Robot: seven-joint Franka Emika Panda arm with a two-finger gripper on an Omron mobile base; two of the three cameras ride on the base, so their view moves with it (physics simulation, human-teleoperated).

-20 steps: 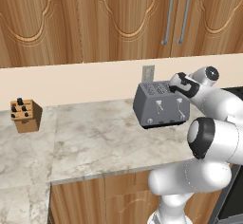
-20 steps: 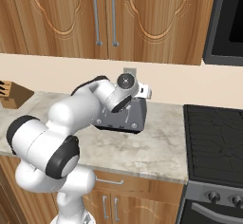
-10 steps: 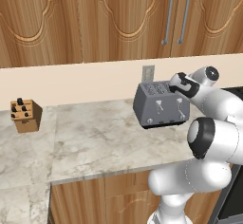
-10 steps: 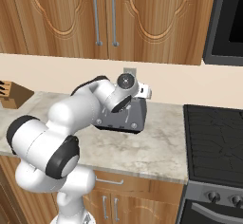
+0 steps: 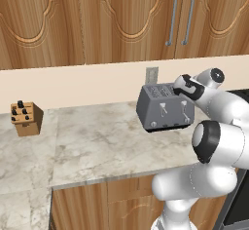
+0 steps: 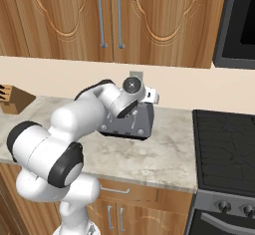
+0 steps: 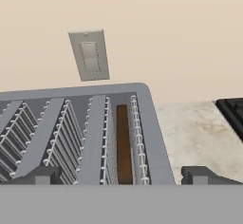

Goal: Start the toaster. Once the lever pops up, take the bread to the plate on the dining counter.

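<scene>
The grey four-slot toaster (image 5: 164,107) stands on the marbled desk (image 5: 102,146) close to the back wall, its front with two pale levers and small round knobs turned toward the room; in the left base view it sits at about 3 o'clock from the middle of the picture, and in the right base view (image 6: 127,122) it is largely covered by the white arm. The tool (image 5: 190,88) hangs just above the toaster's right end, at 3 o'clock of its top in the left base view. In the hand view the two dark fingertips (image 7: 40,175) stand far apart at the bottom edge, one at 7 o'clock and the other at 5 o'clock, so the tool (image 7: 122,176) is spread wide and holds nothing. Between them the camera looks down on the toaster's slots (image 7: 71,133): the bread (image 7: 123,144), a thin dark-brown slice, stands upright in the slot nearest the right end, sunk between the wire guides. A grey wall outlet (image 7: 88,54) sits on the beige wall at 11 o'clock, behind the toaster. A wooden knife block (image 5: 26,118) stands on the desk well apart, at 9 o'clock in the left base view. The black stovetop (image 6: 224,144) lies to the toaster's right at 3 o'clock in the right base view.
</scene>
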